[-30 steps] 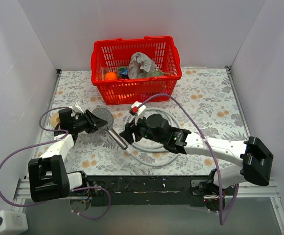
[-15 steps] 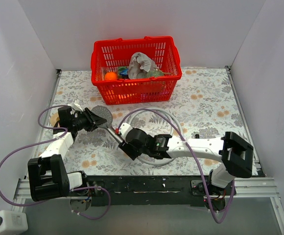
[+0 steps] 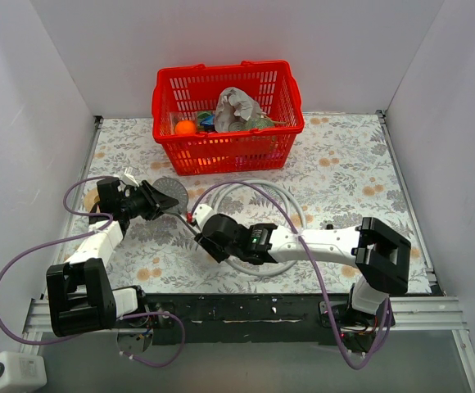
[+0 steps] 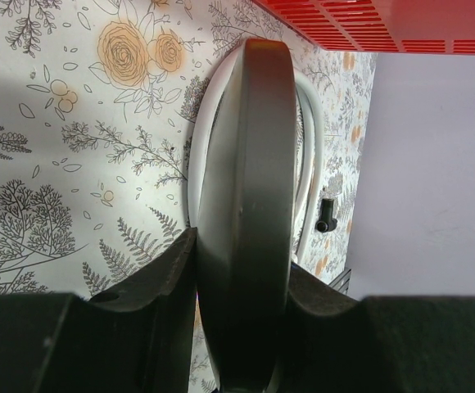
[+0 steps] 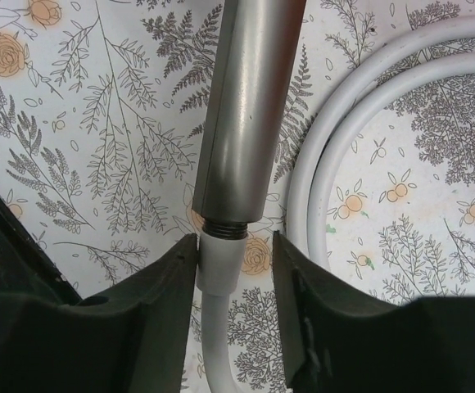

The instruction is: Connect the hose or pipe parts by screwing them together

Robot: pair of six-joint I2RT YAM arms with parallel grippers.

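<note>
Item: shower head (image 4: 246,147), disc rim clenched in my left gripper (image 4: 239,262), handle (image 5: 246,106) over the floral table (image 3: 344,164). Hose nut (image 5: 219,266) sits at the handle thread. My right gripper (image 5: 234,246) straddles it, jaws not pinching. Step: threading. Next, I judge: close and rotate the nut.

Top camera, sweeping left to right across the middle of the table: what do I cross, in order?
left claw → shower head → right claw → coiled hose. The red basket sits farther back and spans most of that width, so it is left out.
</note>
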